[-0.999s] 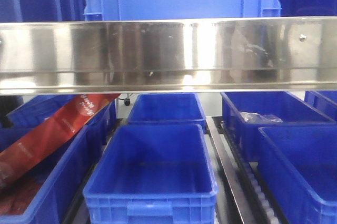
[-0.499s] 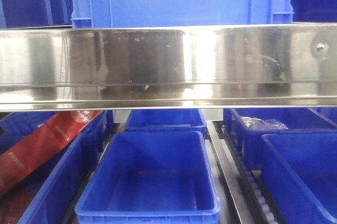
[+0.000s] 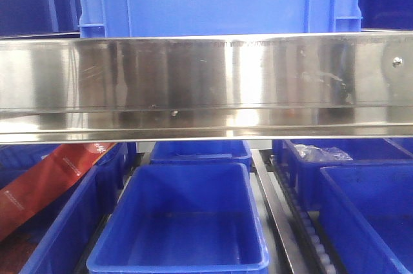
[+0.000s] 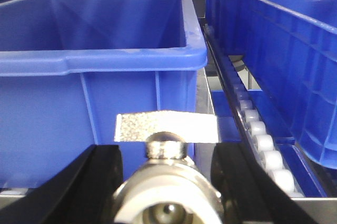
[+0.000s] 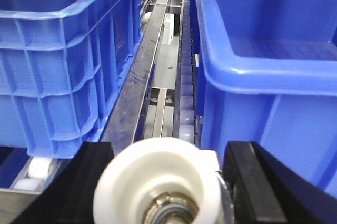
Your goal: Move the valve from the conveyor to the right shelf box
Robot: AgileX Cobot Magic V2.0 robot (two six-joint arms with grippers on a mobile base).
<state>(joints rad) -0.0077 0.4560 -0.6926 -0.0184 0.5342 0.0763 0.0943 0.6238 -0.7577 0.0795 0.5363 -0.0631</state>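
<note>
Cool, even light from above brightens the rims of the blue bins (image 3: pixel 193 187) and leaves soft shadow inside them. In the slightly soft front view, the steel shelf rail (image 3: pixel 206 87) shows streaky glare, strongest along its lower middle. Close to the wrist lenses, the valve (image 4: pixel 167 182) and the white-rimmed fitting (image 5: pixel 163 182) are blurred, while the bins behind stay sharp.

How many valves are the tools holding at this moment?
2. A metal valve sits in the left tool, a white valve in the right tool. Others may be hidden.
</note>
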